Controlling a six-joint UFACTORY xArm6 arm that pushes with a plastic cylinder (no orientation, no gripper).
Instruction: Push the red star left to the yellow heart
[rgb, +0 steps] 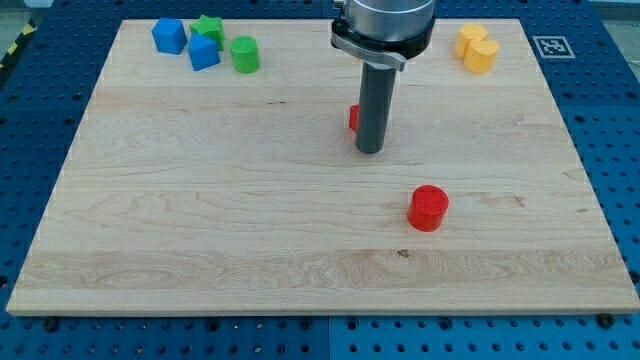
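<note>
Red star (354, 117) is sitting near the bench's (200, 250) upper middle, mostly hiding behind the rod; only a red sliver is showing at the rod's left edge. My tip (369, 151) is resting just beside it, towards the view's right and slightly lower. No jaws on this end effector, just a bare rod holding nothing.

Yellow heart (478, 48) is lying at the view's top right, well apart from the star, on the tip's far side.

Count: one red star, one red cylinder (428, 207), two yellow blocks together, two blue blocks (186, 43), one green star (209, 26), one green cylinder (244, 54).
</note>
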